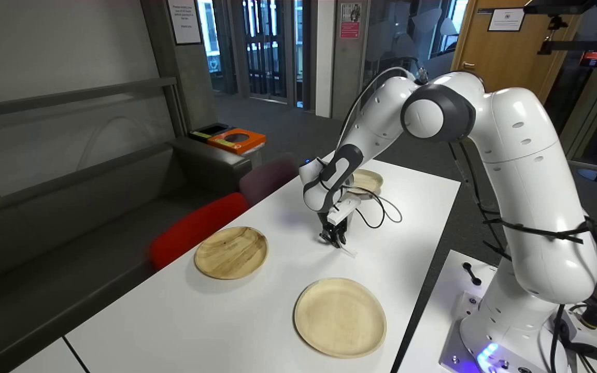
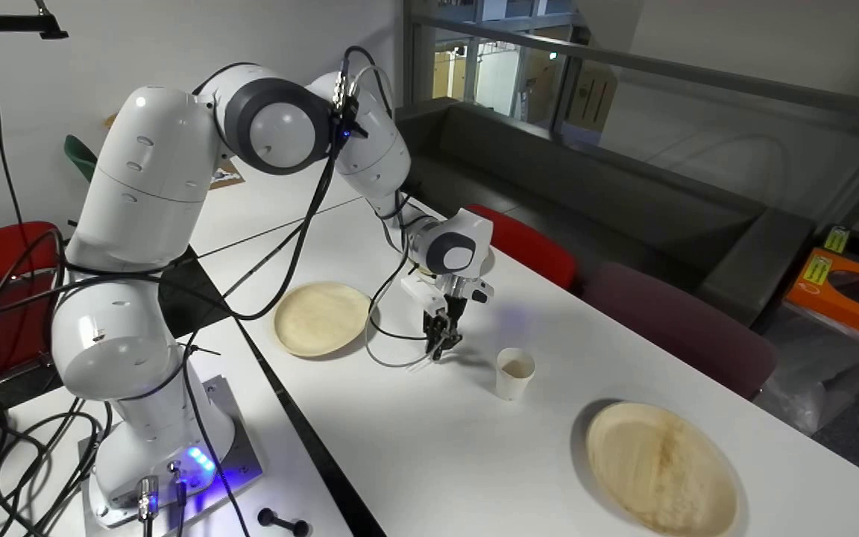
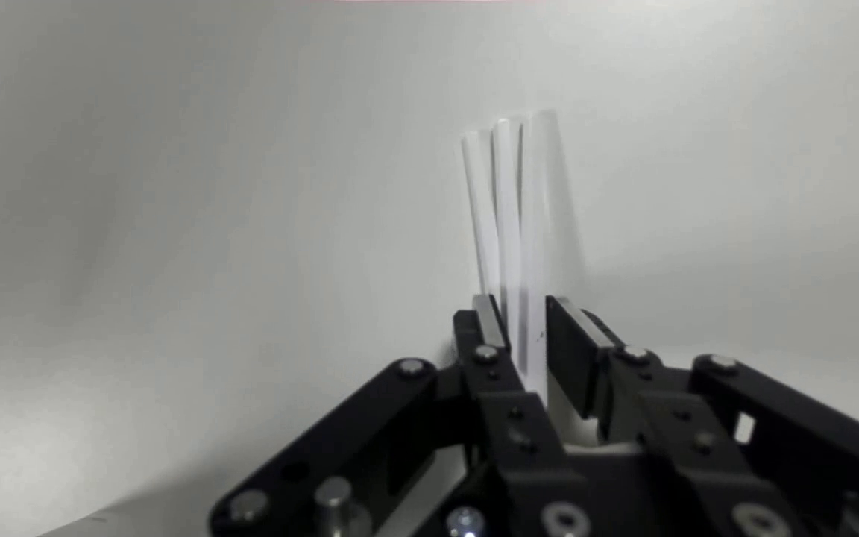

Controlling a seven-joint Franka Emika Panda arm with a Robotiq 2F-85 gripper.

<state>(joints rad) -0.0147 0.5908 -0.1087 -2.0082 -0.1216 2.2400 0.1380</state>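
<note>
At the wrist frame's centre, we are seeing white sticks [image 3: 508, 201] running between the jaws of the claw [image 3: 520, 302]; whether it is gripping them, we cannot tell.

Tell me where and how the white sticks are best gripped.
Probably across their outer long edges, around mid-length, from above: the white sticks are slim, lie side by side and run lengthwise toward the pincer, so closing crosswise should gather them; their near ends are hidden.
</note>
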